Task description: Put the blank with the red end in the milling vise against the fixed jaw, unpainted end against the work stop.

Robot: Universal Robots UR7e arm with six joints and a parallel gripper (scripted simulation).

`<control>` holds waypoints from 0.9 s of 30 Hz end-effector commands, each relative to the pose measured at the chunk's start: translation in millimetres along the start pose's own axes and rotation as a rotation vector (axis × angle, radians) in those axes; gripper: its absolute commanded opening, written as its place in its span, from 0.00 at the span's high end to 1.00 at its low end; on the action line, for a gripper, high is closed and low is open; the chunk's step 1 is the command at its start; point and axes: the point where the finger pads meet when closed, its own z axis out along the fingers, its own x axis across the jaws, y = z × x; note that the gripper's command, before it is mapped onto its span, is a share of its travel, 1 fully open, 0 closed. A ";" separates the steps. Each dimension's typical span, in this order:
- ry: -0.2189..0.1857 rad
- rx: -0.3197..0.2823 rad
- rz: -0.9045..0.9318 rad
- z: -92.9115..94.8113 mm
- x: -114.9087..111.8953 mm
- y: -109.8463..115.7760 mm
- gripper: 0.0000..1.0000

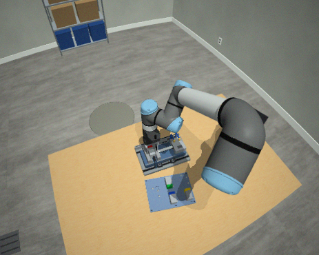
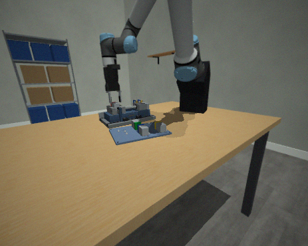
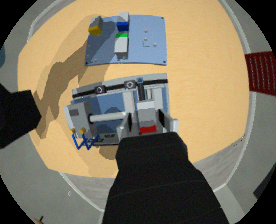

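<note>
The blank with the red end (image 1: 150, 147) (image 3: 148, 128) is at the vise's end away from the hoses, its red end pointing away from the plate side. In the wrist view its body lies between the open fingers. My gripper (image 2: 115, 100) (image 3: 145, 116) points down over it, open, one finger on each side. The vise (image 1: 167, 166) (image 2: 131, 118) (image 3: 114, 88) stands behind the blue plate (image 1: 155, 203) (image 2: 123, 138) (image 3: 154, 56). Contact of the blank with the fixed jaw, the work stop and the low bars is too small or hidden to tell.
The plate holds the green-ended blank (image 1: 168, 181) (image 2: 136, 125) (image 3: 121, 46), the blue-ended blank (image 1: 173, 198) (image 2: 144, 130) (image 3: 122, 26) and the yellow-ended blank (image 1: 187, 194) (image 3: 95, 28). The vise's hosed block (image 1: 178, 147) (image 2: 143, 106) (image 3: 80, 118) carries blue hoses.
</note>
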 end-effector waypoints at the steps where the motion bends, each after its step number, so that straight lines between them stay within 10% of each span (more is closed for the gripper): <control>1: 0.004 -0.004 -0.002 -2.4 1.9 1.7 0.00; 27: 0.004 -0.004 -0.002 -2.7 1.8 1.8 0.00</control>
